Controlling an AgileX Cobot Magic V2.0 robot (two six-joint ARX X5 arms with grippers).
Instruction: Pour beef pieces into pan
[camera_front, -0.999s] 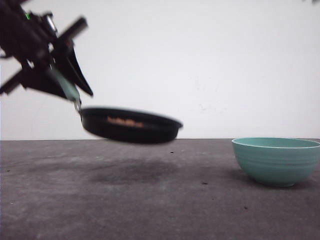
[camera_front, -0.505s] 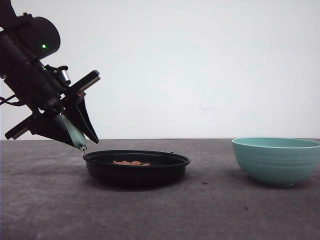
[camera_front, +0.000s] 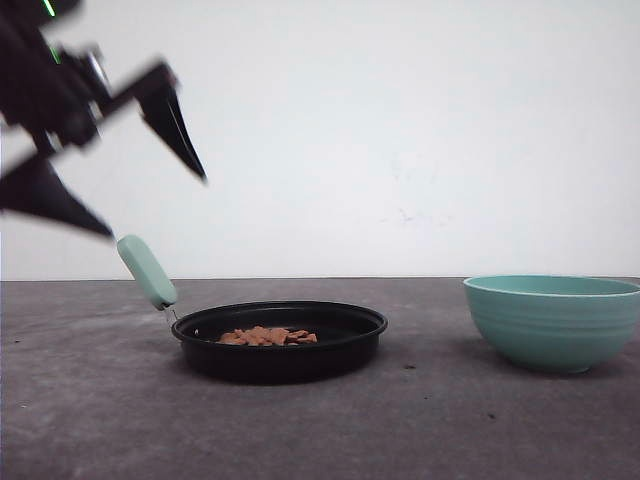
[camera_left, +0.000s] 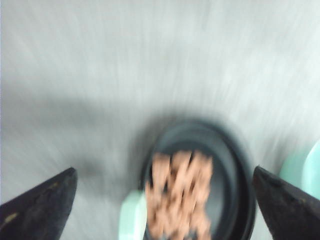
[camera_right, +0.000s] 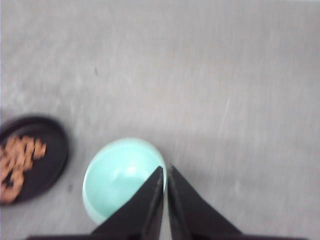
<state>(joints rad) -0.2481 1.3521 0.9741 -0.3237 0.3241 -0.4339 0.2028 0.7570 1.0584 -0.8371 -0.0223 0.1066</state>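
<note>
Left gripper (camera_front: 105, 180): mine, jaws spread wide, nothing between them; above and apart from the pan's handle (camera_front: 146, 271), blurred in the front view.
Right gripper (camera_right: 164, 172): mine, jaws pressed together, holding nothing that I can see; over the teal bowl (camera_right: 121, 180).
Pan (camera_front: 279, 338): shallow, round, black; flat on the grey worktop (camera_front: 420, 430), well apart from the bowl, pale mint handle angled up toward my left side.
Beef pieces (camera_front: 267, 336): small flat orange-pink chunks in a low heap on the pan floor, toward the handle side; none seen on the worktop.
Task status: by my judgement, complete; beef sits in the pan.
Risk: my left jaws hang close above the raised handle; a careless drop or swing could knock it, tipping the pan and scattering the pieces.
Risk, secondary: the light heap would slide easily if the pan is jolted.
</note>
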